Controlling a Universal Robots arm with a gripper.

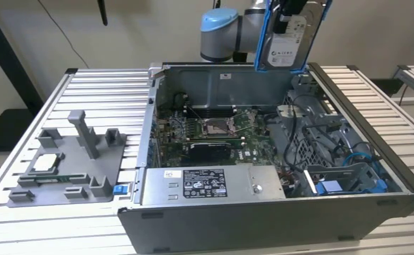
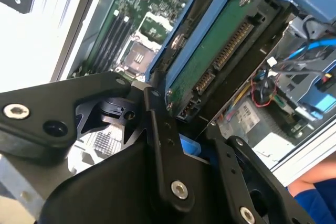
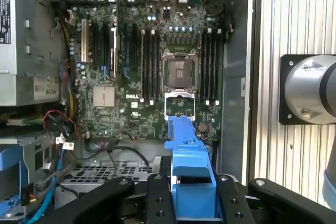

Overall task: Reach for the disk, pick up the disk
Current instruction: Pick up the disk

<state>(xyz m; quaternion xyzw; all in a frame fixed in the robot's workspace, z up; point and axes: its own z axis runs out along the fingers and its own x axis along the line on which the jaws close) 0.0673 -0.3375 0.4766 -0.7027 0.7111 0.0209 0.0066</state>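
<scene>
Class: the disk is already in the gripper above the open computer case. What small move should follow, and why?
Probably a short sideways move toward the exterior view's right, at about the same height. The gripper is shut on the disk, which hangs upright just above the computer case rim; this height would likely clear that rim during sideways travel.

The disk (image 1: 290,40), clamped in the gripper (image 1: 291,13), hangs in open air above the rear wall of the open computer case (image 1: 264,223). Below it the motherboard (image 1: 210,133) lies low and flat, leaving open room above it. Toward the exterior view's right, cables (image 1: 334,143) and a blue drive bay (image 1: 342,183) crowd the case, seemingly leaving little passage.
</scene>
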